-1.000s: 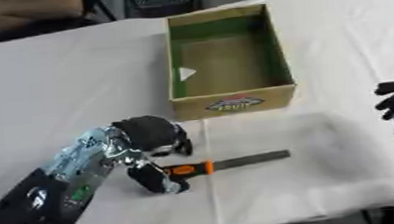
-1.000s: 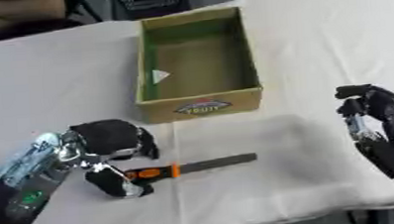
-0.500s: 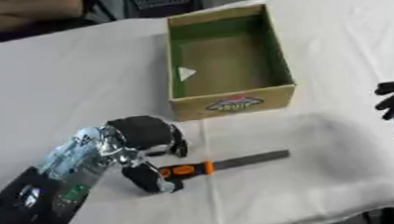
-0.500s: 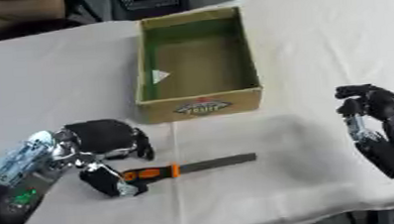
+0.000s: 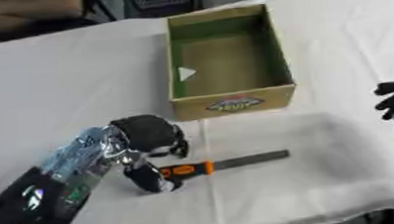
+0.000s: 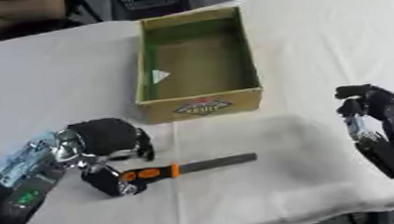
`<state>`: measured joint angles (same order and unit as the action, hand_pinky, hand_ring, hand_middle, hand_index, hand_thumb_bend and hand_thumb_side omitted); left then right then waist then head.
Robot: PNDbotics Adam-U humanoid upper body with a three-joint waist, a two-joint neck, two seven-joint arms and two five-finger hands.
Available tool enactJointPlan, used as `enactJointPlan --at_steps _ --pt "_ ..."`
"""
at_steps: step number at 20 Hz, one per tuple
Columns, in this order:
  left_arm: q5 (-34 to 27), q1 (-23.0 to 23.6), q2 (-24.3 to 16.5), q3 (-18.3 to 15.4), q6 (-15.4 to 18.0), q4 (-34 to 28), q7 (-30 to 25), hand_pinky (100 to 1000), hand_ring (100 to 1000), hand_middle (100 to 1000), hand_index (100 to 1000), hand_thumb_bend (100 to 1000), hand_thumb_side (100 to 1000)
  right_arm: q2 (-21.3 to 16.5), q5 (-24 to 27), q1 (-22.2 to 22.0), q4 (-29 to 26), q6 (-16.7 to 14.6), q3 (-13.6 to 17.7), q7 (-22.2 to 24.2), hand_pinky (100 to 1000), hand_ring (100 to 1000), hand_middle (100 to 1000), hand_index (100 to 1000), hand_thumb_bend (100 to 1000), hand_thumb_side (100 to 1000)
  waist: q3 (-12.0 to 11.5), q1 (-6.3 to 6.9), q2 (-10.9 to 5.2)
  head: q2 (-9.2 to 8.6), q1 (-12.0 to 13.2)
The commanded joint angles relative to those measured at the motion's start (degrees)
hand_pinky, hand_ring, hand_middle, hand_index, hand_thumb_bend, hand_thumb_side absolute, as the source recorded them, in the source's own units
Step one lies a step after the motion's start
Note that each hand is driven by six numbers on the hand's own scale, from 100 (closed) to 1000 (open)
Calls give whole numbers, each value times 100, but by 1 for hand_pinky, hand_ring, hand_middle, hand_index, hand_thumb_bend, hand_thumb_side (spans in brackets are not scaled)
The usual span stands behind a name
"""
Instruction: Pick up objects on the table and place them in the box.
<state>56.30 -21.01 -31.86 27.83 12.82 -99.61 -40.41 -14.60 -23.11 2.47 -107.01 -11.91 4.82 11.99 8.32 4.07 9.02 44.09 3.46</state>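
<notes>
An orange-handled tool point(image 5: 224, 163) with a flat grey blade lies on the white cloth in front of the box. My left hand point(image 5: 146, 135) hovers over the handle's left end. Its thumb point(image 5: 150, 179) rests at the tip of the handle, and its bent fingers point(image 5: 178, 146) hang just above the handle with a gap. The tool lies flat on the table. The cardboard box point(image 5: 232, 101), green inside, stands open just beyond, with a small white piece point(image 5: 187, 73) at its left inner wall. My right hand point(image 6: 370, 109) stays at the right edge, fingers loosely bent, holding nothing.
A white cloth point(image 5: 342, 148) covers the table and has a crease to the right of the tool. The table's front edge point(image 6: 269, 220) runs close below the tool. Dark chairs and a basket stand beyond the far edge.
My left forearm has hardly moved while the hand stays at the handle. The tool, the box and the right hand have not moved.
</notes>
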Motion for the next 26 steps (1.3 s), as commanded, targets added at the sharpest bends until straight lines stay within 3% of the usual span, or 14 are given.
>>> enactJointPlan --at_steps 1,3,8,9,11,14,21,26 --pt "-78 -22 7 1 -16 45 33 641 604 592 758 408 435 -95 -2 48 -82 1 41 3 503 594 678 791 108 787 -20 -25 -54 2 -67" --pt "-158 -3 29 16 -33 108 48 630 589 586 752 391 409 -96 -5 46 -81 1 44 1 503 595 678 791 109 787 -33 -28 -51 2 -75" --pt "-338 45 69 0 -64 218 192 541 479 505 698 493 363 -97 -8 42 -78 0 48 -3 504 595 679 791 109 787 -50 -35 -45 2 -87" --pt "-362 39 61 -8 -77 224 265 507 451 476 670 442 358 -97 -9 42 -78 0 50 -4 504 595 679 791 109 787 -48 -36 -45 2 -85" --pt "-355 24 44 -36 -151 221 496 445 392 418 605 230 335 -97 -9 44 -79 0 55 -9 504 595 679 791 109 787 -43 -39 -46 2 -88" --pt "-311 16 55 -56 -253 250 784 394 343 367 546 103 338 -96 -9 47 -78 2 61 -15 504 595 679 791 109 787 -36 -42 -46 2 -90" --pt "-579 31 24 -251 -487 229 990 372 316 342 518 100 378 -94 -18 45 -75 8 73 -21 504 594 679 791 110 787 -36 -35 -50 2 -115" --pt "-1557 2 -83 -446 -820 261 887 349 288 327 517 100 458 -94 -27 38 -62 12 81 -25 504 594 679 791 110 788 -45 -35 -60 2 -130"
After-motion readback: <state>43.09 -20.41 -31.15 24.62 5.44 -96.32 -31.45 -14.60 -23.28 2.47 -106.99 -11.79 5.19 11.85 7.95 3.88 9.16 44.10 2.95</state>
